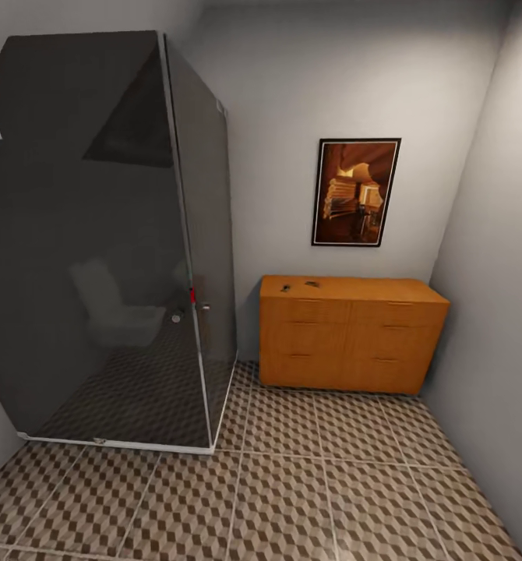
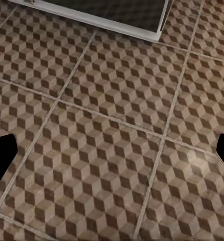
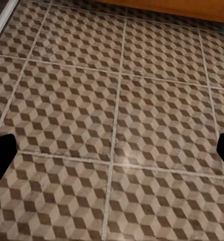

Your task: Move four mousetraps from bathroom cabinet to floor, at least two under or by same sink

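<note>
The orange-brown wooden cabinet (image 1: pixel 353 333) stands against the far wall, right of the shower. On the left part of its flat top lie two small mousetraps (image 1: pixel 286 287) (image 1: pixel 312 284), too small to make out in detail. The cube-pattern bathroom floor (image 1: pixel 315 483) spreads in front of it. In the left wrist view my left gripper (image 2: pixel 113 153) is open over bare tiles, its dark fingertips (image 2: pixel 1 155) at the picture's edges. My right gripper (image 3: pixel 113 153) is likewise open above the tiles, with the cabinet's base (image 3: pixel 192 7) at the far edge. The sink is out of view.
A dark glass shower enclosure (image 1: pixel 105 249) with a white base rim fills the left corner; a toilet reflects dimly in its glass. A framed picture (image 1: pixel 356 192) hangs above the cabinet. The right wall (image 1: pixel 495 296) runs close beside the cabinet.
</note>
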### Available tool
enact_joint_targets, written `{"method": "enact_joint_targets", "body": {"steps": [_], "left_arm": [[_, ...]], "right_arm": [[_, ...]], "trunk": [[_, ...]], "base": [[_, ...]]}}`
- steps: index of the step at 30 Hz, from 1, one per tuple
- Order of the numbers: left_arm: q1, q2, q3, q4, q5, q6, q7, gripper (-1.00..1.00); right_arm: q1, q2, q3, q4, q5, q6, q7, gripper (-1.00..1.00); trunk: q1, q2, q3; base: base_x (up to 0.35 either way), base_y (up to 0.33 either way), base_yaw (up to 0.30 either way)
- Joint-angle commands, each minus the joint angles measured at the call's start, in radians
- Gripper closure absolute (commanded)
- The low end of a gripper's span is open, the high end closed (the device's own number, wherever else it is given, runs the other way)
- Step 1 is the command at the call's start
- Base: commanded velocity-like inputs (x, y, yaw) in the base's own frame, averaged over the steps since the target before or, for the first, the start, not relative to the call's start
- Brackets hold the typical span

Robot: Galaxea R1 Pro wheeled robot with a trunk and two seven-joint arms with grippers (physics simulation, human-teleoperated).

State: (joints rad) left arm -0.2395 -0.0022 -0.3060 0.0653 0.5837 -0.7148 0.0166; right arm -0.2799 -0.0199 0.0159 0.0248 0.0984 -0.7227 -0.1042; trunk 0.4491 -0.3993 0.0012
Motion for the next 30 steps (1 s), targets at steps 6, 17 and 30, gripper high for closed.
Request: {"method": "enact_joint_targets", "body": {"steps": [6, 17, 30], "left_arm": [[-0.001, -0.001, -0.008, 0.004, 0.004, -0.005, 0.002, -1.0], [-0.001, 0.0, -0.008, 0.004, 0.004, -0.005, 0.002, -1.0], [-0.001, 0.001, -0.008, 0.004, 0.004, -0.005, 0.002, -1.0]], "right_arm": [[-0.001, 0.0, 0.001, 0.003, 0.011, -0.003, -0.011, -1.0], [-0.001, 0.0, 0.001, 0.003, 0.011, -0.003, -0.01, -1.0], [-0.001, 0.001, 0.001, 0.003, 0.011, -0.003, -0.009, -1.0]], "trunk": [[0.001, -0.001, 0.0], [0.001, -0.001, 0.0], [0.001, -0.001, 0.0]], "base": [[0.261, -0.236, 0.192], [0.261, -0.234, 0.029], [0.275, -0.214, 0.001]]}}
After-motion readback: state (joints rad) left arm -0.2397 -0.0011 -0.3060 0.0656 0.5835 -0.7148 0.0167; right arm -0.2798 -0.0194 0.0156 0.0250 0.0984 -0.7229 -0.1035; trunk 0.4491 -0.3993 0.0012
